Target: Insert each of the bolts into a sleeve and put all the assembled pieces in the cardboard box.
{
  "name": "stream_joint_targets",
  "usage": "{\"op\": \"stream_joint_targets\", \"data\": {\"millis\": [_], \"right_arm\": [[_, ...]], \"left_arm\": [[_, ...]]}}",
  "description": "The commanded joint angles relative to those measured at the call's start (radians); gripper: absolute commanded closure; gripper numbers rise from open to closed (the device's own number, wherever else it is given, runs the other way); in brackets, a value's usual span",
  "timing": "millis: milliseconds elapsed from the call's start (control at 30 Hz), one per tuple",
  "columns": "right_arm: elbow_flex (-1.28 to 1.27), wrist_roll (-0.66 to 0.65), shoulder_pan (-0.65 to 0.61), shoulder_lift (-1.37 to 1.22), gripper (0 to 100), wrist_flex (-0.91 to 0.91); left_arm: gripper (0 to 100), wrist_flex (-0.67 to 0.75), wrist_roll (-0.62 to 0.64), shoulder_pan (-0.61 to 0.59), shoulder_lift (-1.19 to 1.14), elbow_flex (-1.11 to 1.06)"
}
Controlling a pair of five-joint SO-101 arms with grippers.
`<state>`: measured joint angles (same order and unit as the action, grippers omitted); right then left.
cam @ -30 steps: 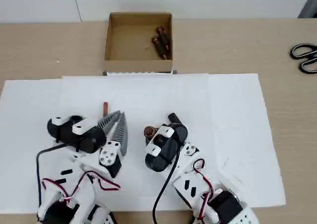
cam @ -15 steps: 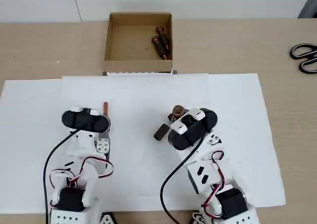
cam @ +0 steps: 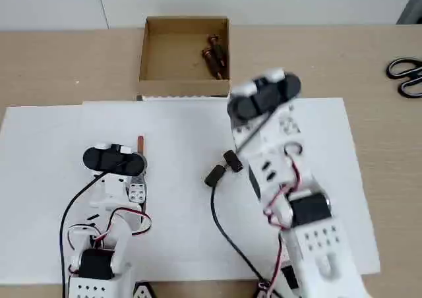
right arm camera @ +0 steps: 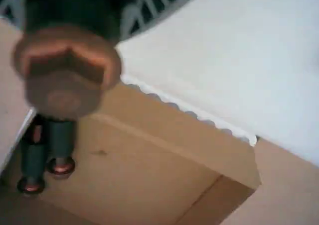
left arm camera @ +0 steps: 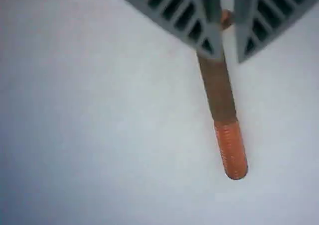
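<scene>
right gripper (right arm camera: 70,8) clenches a dark-sleeved copper hex bolt (right arm camera: 67,70) above the brown cardboard box (right arm camera: 199,140); left gripper (left arm camera: 227,53) sits over a copper threaded bolt (left arm camera: 222,115), grip cannot be told.

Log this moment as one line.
left gripper: at bolt on paper | right gripper: holds sleeved bolt by box | box: two pieces | paper: loose sleeves

No lettering, label or number seems legible on anything here.
</scene>
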<state>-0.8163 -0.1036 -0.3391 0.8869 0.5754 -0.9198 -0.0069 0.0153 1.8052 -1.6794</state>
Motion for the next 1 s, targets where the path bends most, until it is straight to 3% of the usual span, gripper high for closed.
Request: {"op": "stream_joint_targets", "data": {"millis": [0,333,700,967], "right_arm": [[0.269,0.011,0.010,-0.275,99.5,-0.033],[0.833,0.009,0.007,-0.878,99.5,-0.033],[1.297,0.000,-0.005,-1.353,99.4,-0.093],[1.421,-0.238,-0.047,-1.550,99.2,-0.096]], "left_arm": [[99,0.026,0.000,0.003,0.011,0.004],[99,0.026,0.000,0.003,0.011,0.004],[99,0.026,0.002,0.000,0.011,0.004],[99,0.025,0.003,-0.003,0.011,0.004]]}}
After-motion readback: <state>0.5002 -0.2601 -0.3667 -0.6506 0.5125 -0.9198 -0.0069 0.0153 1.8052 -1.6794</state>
